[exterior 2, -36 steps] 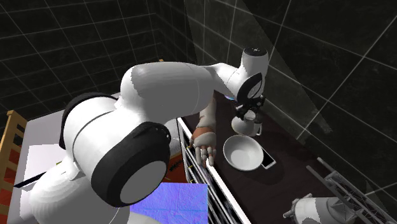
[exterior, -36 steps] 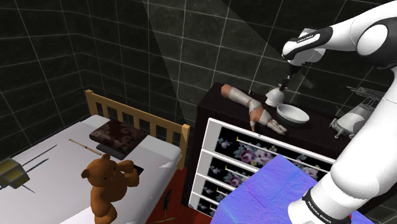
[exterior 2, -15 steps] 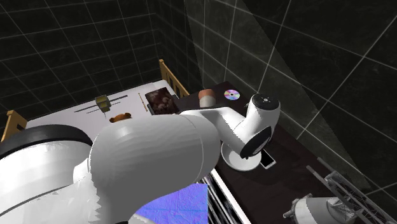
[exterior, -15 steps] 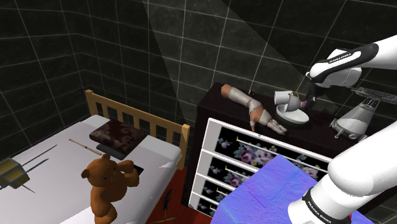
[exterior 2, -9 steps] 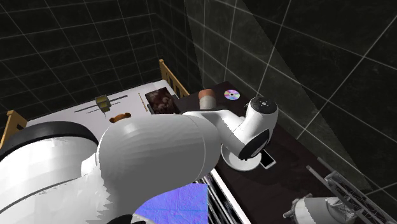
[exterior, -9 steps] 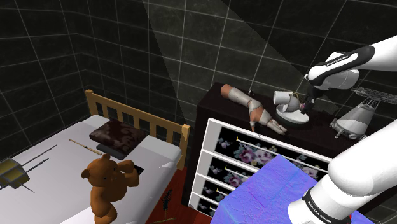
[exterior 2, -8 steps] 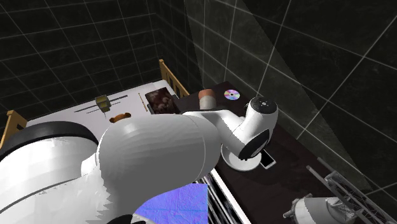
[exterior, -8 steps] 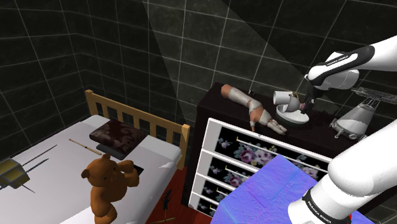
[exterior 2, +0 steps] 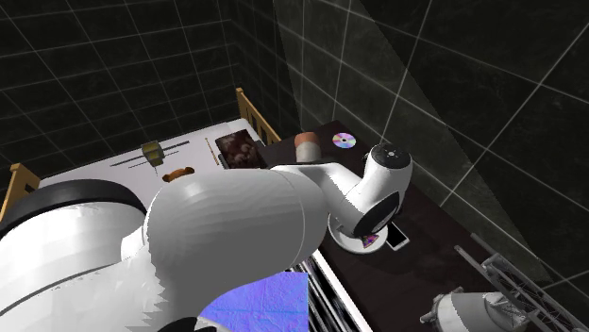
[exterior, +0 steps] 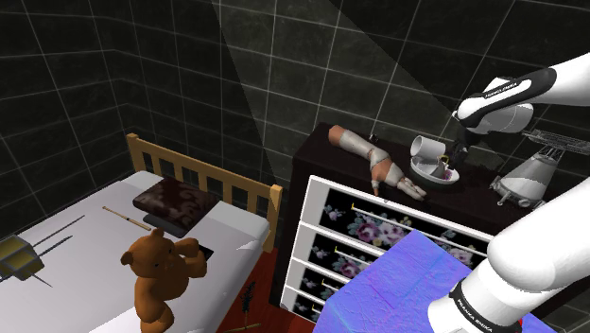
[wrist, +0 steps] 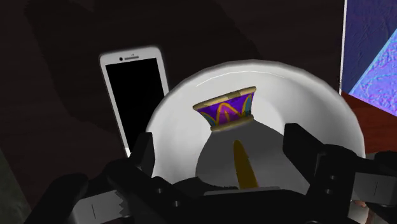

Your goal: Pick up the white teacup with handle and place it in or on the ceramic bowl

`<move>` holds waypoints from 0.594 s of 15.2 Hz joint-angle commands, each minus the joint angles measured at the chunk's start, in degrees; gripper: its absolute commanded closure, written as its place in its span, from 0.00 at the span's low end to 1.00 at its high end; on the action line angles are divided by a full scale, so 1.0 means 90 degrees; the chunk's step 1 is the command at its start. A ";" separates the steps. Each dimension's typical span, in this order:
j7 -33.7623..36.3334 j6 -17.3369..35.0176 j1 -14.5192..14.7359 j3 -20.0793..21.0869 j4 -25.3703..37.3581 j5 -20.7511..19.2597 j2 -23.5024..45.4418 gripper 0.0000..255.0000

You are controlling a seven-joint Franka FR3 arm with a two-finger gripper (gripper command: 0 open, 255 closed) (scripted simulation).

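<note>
We are holding the gripper (wrist: 219, 139) released, fingers spread either side of the teacup (wrist: 228, 109), which is lying on its side in the white bowl (wrist: 302, 83) directly ahead, purple foot pointing away.

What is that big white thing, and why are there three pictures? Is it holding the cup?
It's a robot arm with a black two-finger gripper as its hand. Two cameras watch from the room; the third rides on the hand, looking along the fingers. On the dark dresser lie a white bowl, a smartphone and a model arm. The teacup, white with a purple and gold foot, lies tipped in the bowl. The fingers stand apart, so nothing is held.
</note>
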 commanded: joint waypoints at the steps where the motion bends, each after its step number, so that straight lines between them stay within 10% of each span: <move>1: 0.0102 -0.0239 -0.0034 0.0067 0.0054 -0.0139 -0.0208 0.00; 9: 0.0306 -0.0897 -0.0120 0.0273 0.0248 -0.0402 -0.0711 0.00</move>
